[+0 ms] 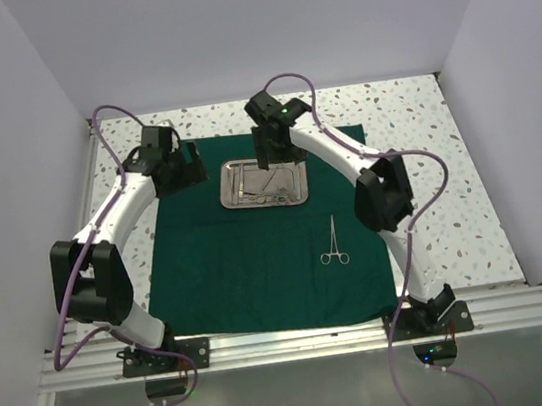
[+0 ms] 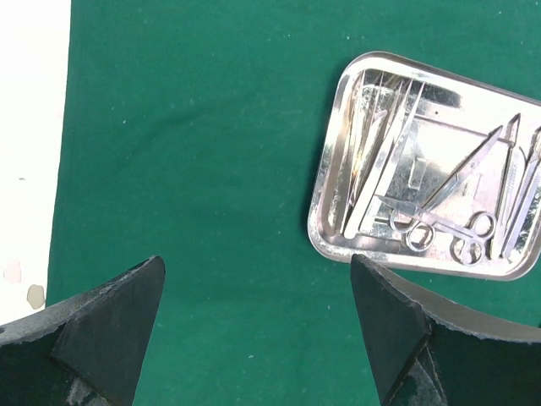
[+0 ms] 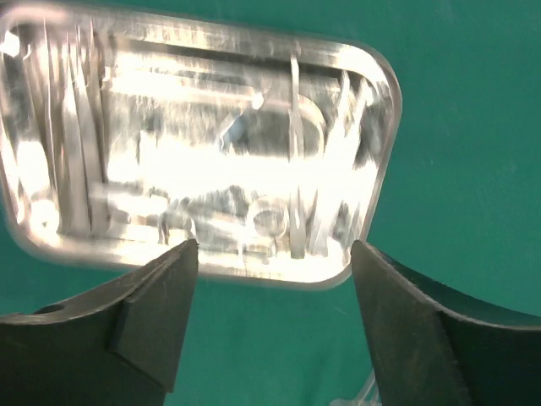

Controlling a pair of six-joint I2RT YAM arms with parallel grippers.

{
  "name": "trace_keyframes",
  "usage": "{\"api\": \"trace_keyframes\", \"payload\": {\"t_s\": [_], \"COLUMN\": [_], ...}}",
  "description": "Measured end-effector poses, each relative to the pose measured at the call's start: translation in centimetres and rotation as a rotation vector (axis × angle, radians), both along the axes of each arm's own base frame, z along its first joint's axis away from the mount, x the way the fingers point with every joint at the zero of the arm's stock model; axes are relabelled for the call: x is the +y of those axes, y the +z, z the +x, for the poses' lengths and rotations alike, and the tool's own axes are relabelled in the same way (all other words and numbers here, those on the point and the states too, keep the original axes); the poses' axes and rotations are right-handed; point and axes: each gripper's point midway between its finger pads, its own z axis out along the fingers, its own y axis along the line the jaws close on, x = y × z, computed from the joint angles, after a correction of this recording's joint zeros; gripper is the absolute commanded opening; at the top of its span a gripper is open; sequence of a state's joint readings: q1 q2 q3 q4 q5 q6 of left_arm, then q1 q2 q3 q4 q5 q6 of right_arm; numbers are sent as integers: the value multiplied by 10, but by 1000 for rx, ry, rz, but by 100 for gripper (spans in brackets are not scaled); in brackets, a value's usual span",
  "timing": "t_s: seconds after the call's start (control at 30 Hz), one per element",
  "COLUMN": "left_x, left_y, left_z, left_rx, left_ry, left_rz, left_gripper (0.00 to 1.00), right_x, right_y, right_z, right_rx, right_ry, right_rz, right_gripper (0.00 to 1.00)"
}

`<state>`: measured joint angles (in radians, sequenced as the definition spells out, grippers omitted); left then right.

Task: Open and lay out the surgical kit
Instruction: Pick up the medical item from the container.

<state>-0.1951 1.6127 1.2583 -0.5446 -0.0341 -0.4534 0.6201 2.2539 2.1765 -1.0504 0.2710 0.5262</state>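
**Both jaws wide open, kit laid out on the cloth**

My left gripper (image 2: 258, 279) is spread wide over bare green cloth (image 2: 194, 169), gripping nothing. My right gripper (image 3: 272, 254) is parted too, nothing between the fingers, hanging right above the steel tray (image 3: 152, 110). From overhead the tray sits upper centre on the cloth, with tweezers (image 2: 372, 152) and scissors (image 2: 439, 216) inside. One ring-handled forceps (image 1: 333, 242) lies on the cloth, lower right of the tray, not touching it.

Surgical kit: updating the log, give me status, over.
Left gripper open over cloth. Right gripper open above tray. One forceps laid out, other instruments in tray. Nothing blocking.
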Motion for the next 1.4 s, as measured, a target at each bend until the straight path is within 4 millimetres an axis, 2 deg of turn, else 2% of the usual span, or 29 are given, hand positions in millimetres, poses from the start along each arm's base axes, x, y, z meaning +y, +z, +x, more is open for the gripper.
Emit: {"api": "trace_keyframes", "payload": {"t_s": [0.1,0.2,0.23,0.33,0.53,0.73,1.07,1.17,1.2,1.4], "left_x": [1,3,3,4,6,8,11,12,12,13], "left_y": [1,3,4,4,4,4,-2,-5,-6,-8], "left_z": [-4,-4,-4,-4,-3,-3,-1,0,0,1], "left_rx": [-3,-9,-10,-10,-12,-13,1,11,13,22], "left_ry": [2,6,8,12,19,27,35,38,39,41], "left_rz": [2,6,8,13,22,32,43,48,49,52], "left_gripper": [95,95,95,95,95,95,95,95,95,95], "right_x": [8,11,10,5,4,1,-8,-9,-10,-9], "right_y": [-23,-40,-46,-55,-65,-86,-91,-92,-93,-93], "right_z": [29,47,49,52,63,68,80,79,79,78], "right_rx": [-1,-4,1,16,10,27,20,23,25,37], "right_ry": [-3,-11,-13,-22,-36,-44,-71,-72,-73,-71], "right_rz": [-8,-9,-12,-20,-14,-27,-14,-17,-20,-12], "right_gripper": [61,54,48,42,40,34,24,13,0,0]}}
